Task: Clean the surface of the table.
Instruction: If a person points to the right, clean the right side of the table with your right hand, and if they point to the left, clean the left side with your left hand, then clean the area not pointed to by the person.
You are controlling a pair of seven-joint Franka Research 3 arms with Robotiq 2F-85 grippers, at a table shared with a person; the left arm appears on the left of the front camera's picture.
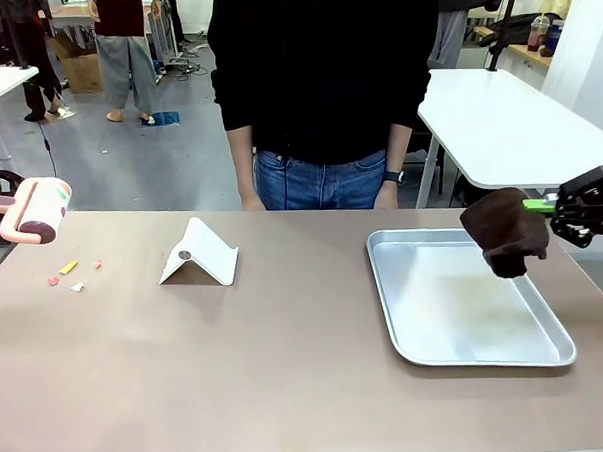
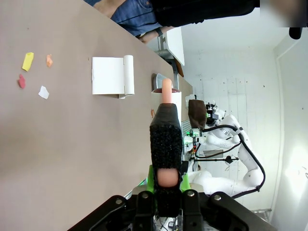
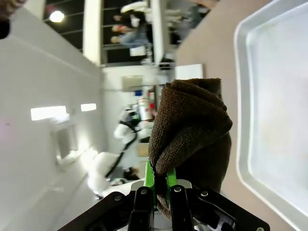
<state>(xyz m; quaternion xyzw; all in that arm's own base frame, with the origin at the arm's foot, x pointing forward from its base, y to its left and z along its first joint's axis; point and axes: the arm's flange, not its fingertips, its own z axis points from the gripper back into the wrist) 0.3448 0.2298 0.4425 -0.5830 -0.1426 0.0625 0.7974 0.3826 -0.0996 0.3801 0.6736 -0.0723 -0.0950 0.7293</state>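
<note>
Taupe table (image 1: 288,377) open mid-span, right jaws pinching cloth (image 1: 505,229) over tray (image 1: 383,292) rim — left jaws clamping roller (image 1: 36,210) at edge

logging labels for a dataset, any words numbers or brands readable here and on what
None readable. The table, white stand, metal tray, brown cloth and lint roller show no print; the roller's coloured specks are too blurred to read as anything.

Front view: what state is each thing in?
left end effector: shut on lint roller
right end effector: shut on brown cloth
table: small scraps near its left end
metal tray: flat on table
white stand: upright, folded
</note>
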